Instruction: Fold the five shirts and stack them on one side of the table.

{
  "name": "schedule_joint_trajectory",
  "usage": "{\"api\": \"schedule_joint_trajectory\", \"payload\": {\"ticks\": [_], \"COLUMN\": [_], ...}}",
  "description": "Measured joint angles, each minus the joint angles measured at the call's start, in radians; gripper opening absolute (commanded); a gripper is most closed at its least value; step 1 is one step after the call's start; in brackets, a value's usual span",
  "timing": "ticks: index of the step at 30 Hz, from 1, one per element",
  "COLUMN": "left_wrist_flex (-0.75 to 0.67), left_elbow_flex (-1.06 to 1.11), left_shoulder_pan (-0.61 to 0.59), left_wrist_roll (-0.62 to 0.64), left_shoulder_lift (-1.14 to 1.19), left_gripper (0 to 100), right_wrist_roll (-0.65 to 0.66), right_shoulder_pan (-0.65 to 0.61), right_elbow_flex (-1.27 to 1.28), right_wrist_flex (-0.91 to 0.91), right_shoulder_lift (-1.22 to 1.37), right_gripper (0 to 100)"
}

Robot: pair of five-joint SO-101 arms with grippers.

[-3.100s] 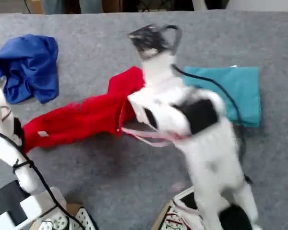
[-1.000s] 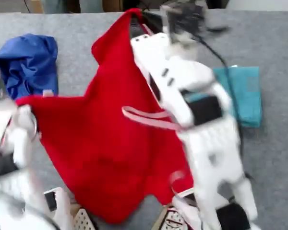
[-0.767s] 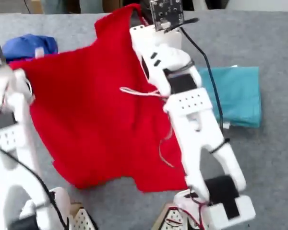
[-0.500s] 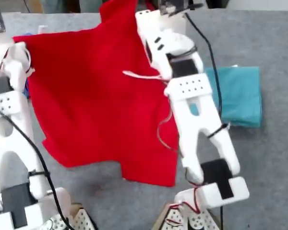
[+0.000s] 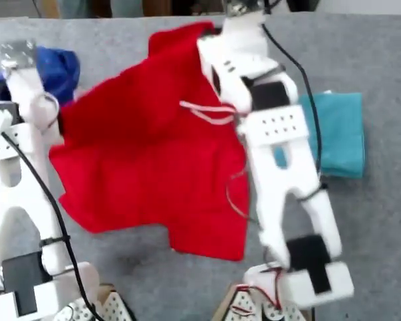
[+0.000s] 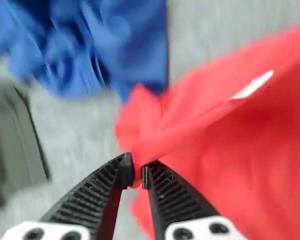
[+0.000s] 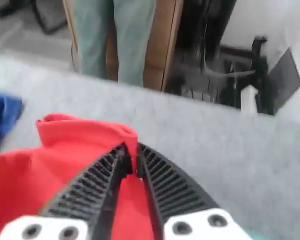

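Shirts of three colours lie on the grey worktop [image 5: 381, 60]. The red shirt [image 5: 154, 167] is the big one in the middle, and we hold it at two places. Our left jaws are clenched on a bunched bit of its left edge, close to the blue shirt [image 5: 57, 67]. From the left wrist we see the red cloth pinched tight between the two black tips. Our right jaws are clenched on the far edge of the red shirt, near the far side of the worktop. A small fold of red cloth stands up between those tips. The near part of the red shirt rests on the worktop between our left arm [image 5: 20, 167] and our right arm [image 5: 274, 124]. The blue shirt sits crumpled at the far left, just past the left arm. The teal shirt [image 5: 341, 134] lies folded flat on the right, partly hidden by the right arm.
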Motion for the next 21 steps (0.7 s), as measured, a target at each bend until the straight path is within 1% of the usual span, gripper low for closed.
{"api": "schedule_joint_trajectory", "payload": {"ticks": [4,6,11,13,15,19,21], "left_wrist_flex": [0.092,0.103,0.106,0.11,0.126,0.16,0.161], "left_elbow_flex": [0.133,0.215,0.367,0.39,0.391,0.411,0.442], "left_shoulder_pan": [0.011,0.011,-0.052,-0.095,-0.143,-0.222,-0.233], "left_wrist_roll": [-0.048,-0.068,-0.124,-0.153,-0.184,-0.25,-0.267], "left_shoulder_lift": [0.0,0.0,0.0,0.0,-0.002,-0.002,-0.002], "left_gripper": [3,3,3,3,3,3,3], "right_wrist_roll": [0.184,0.236,0.285,0.295,0.299,0.299,0.301], "right_shoulder_pan": [-0.037,-0.043,-0.06,-0.058,-0.06,-0.06,-0.06], "right_elbow_flex": [0.201,0.338,0.732,0.884,0.999,1.099,1.117], "right_wrist_flex": [0.144,0.176,0.196,0.209,0.261,0.442,0.526], "right_shoulder_lift": [-0.187,-0.308,-0.681,-0.844,-1.008,-1.312,-1.445], "right_gripper": [1.4,1.4,1.4,1.4,1.4,1.4,1.4]}}
